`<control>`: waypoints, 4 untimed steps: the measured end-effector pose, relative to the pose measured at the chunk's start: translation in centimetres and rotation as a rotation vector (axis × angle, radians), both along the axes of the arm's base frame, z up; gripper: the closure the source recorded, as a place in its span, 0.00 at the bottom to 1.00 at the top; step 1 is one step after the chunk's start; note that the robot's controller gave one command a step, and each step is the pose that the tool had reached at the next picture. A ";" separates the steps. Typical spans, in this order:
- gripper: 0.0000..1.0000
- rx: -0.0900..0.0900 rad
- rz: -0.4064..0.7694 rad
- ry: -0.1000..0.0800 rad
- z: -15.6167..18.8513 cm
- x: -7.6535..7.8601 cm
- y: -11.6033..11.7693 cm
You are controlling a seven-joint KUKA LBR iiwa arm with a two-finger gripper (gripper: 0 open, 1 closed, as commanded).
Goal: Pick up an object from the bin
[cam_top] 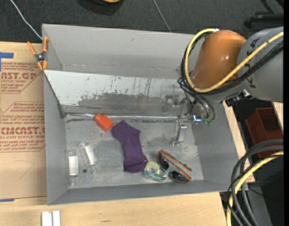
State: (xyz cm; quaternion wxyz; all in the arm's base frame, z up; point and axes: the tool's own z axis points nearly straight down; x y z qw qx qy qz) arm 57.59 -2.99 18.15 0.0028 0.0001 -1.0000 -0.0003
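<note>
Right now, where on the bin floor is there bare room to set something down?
Bare floor lies between the clear vials and the purple cloth, and behind the cloth, right of the orange block. Crowded at lower right: tape roll, sunglasses.

A purple sock point(129, 145) is laid limp near the middle of the floor of the grey bin point(54, 126), bent partway along. A small orange block point(103, 122) is seen just beside its upper end, to the left. A pair of dark sunglasses point(175, 166) is found at the front right, and a pale greenish tape roll point(155, 172) is pressed against its left side. A clear bottle point(89, 153) and a second clear bottle point(72, 164) are laid near each other at the front left.
</note>
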 end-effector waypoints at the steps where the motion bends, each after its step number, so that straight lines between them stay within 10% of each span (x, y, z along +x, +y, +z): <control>1: 0.00 -0.001 0.001 -0.008 0.5 0.2 0.0; 2: 0.00 0.000 -0.006 -0.011 -11.1 -9.0 -1.3; 3: 0.00 -0.001 -0.246 -0.014 -2.0 -7.7 -1.2; 4: 0.00 0.000 -0.007 -0.019 -11.1 -8.8 -1.2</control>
